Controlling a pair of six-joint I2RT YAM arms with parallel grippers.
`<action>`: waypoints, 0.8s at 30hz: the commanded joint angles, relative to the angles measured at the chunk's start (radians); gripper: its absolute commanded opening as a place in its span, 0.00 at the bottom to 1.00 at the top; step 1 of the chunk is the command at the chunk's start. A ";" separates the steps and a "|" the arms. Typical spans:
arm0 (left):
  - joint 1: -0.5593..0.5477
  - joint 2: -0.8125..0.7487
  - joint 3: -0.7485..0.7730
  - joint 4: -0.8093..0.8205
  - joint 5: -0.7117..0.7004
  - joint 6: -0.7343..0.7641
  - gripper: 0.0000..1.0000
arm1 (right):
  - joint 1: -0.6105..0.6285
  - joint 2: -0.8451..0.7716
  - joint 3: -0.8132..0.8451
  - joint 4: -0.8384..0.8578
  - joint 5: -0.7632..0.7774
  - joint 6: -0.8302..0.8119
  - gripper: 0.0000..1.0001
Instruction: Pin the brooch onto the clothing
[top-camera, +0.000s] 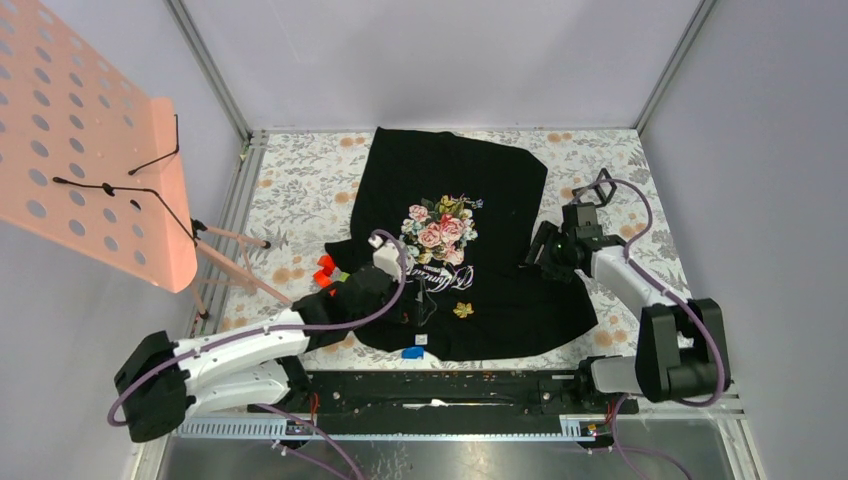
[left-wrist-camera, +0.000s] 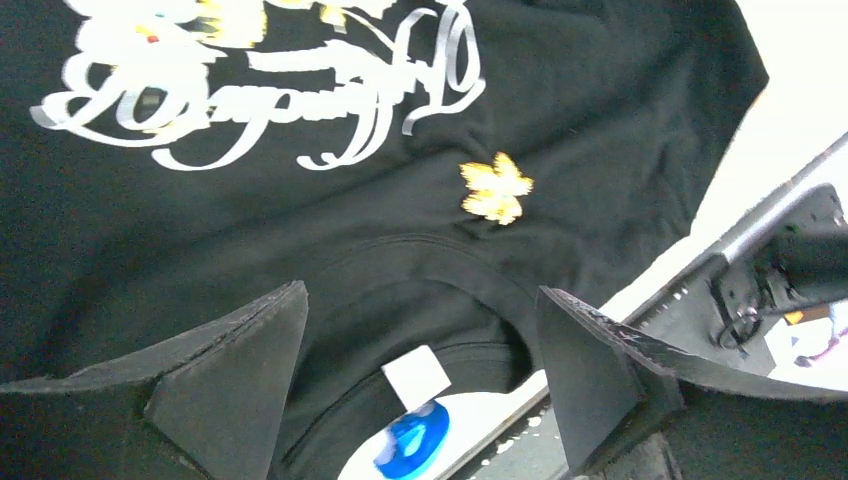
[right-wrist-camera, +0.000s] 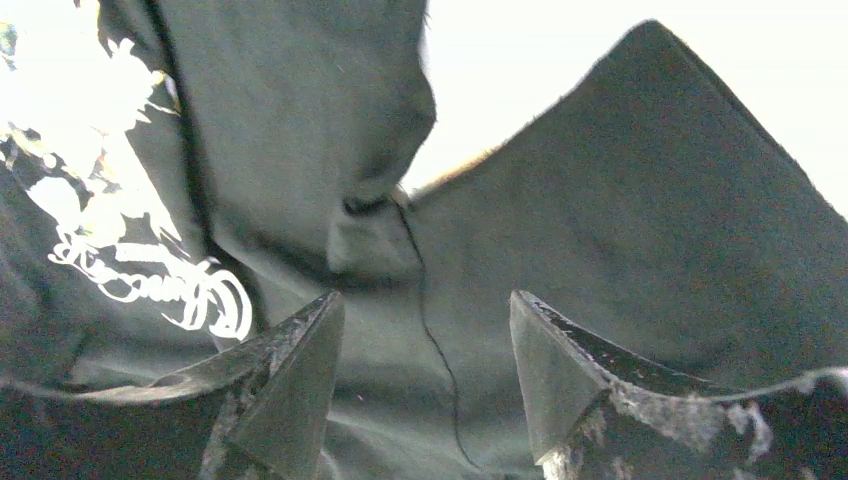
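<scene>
**Both end effectors hang spread and empty over the clothing (top-camera: 470, 180), the brooch (top-camera: 463, 309) lying on the black fabric.**

In the left wrist view, the brooch (left-wrist-camera: 495, 188) lies ahead of the left end effector (left-wrist-camera: 422, 295), slightly toward its right finger, below the white script. A white neck label (left-wrist-camera: 415, 378) and a small blue piece (left-wrist-camera: 412, 440) sit between the fingers. The right end effector (right-wrist-camera: 425, 298) hovers over a fold near the shirt's edge on the desk (top-camera: 300, 190). The likely risk is that the broad fingers, closing on so small a pin, gather cloth with it or nudge it aside. The brooch's clasp is hidden, so whether it is fastened or merely resting cannot be told. Glare washes out the roses print in both wrist views.
</scene>
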 joint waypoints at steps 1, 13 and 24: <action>-0.057 0.105 0.049 0.256 0.126 0.015 0.91 | 0.008 0.096 0.111 0.086 -0.050 -0.023 0.66; -0.163 0.353 0.052 0.429 0.336 0.044 0.92 | 0.010 0.358 0.272 0.060 0.037 0.008 0.57; -0.191 0.454 -0.021 0.556 0.477 0.038 0.92 | 0.010 0.428 0.339 0.060 0.032 0.029 0.50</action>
